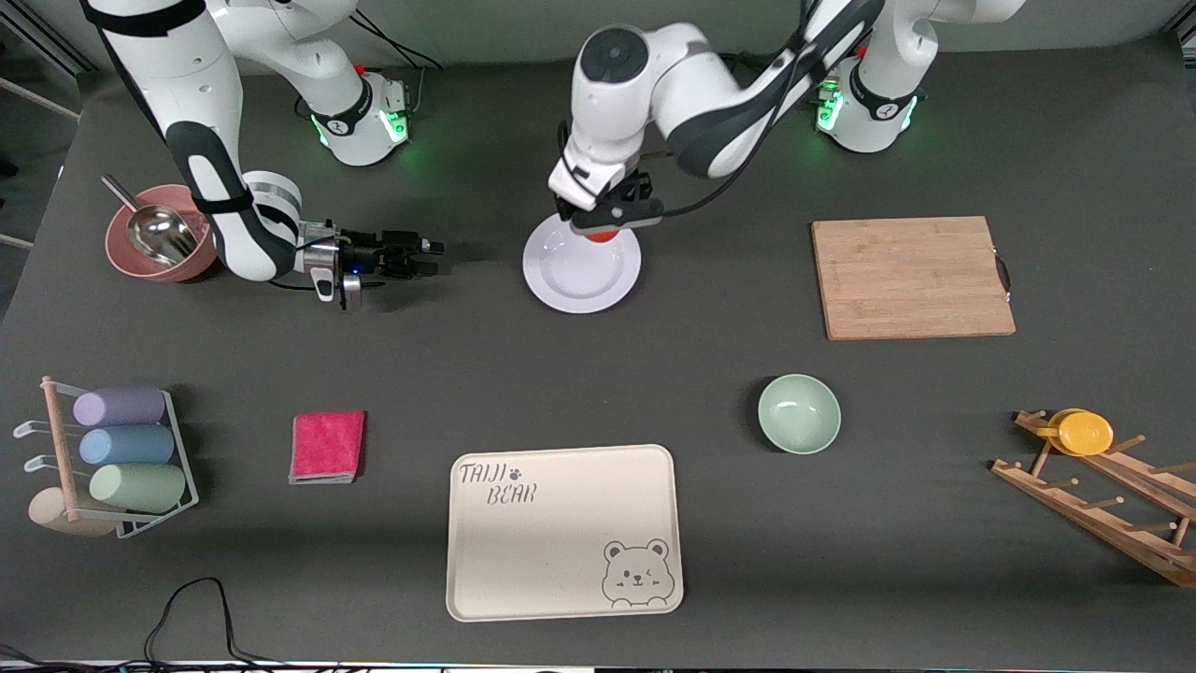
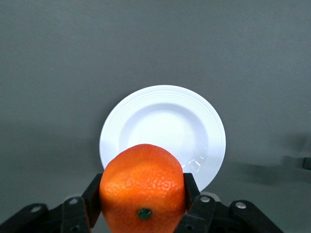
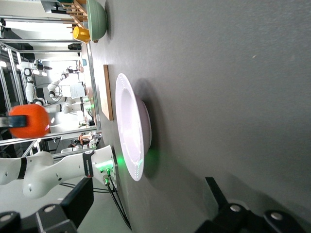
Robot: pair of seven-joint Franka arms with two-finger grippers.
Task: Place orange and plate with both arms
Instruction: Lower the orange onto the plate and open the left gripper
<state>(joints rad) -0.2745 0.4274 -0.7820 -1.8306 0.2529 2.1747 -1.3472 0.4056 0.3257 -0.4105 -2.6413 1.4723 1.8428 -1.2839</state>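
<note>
The white plate (image 1: 581,266) lies on the dark table between the two arms. My left gripper (image 1: 607,224) is shut on the orange (image 1: 603,235) and holds it over the plate's rim on the robots' side. In the left wrist view the orange (image 2: 143,189) sits between the black fingers (image 2: 92,199) with the plate (image 2: 165,128) below it. My right gripper (image 1: 432,257) is open and empty, low over the table beside the plate, pointing at it. The right wrist view shows the plate (image 3: 131,126) edge-on and the orange (image 3: 29,120) held above it.
A pink bowl with a metal scoop (image 1: 154,234) stands by the right arm. A wooden board (image 1: 911,278) lies toward the left arm's end. Nearer the camera are a green bowl (image 1: 798,413), a cream bear tray (image 1: 563,531), a pink cloth (image 1: 327,446), a cup rack (image 1: 112,458) and a wooden rack with a yellow cup (image 1: 1084,433).
</note>
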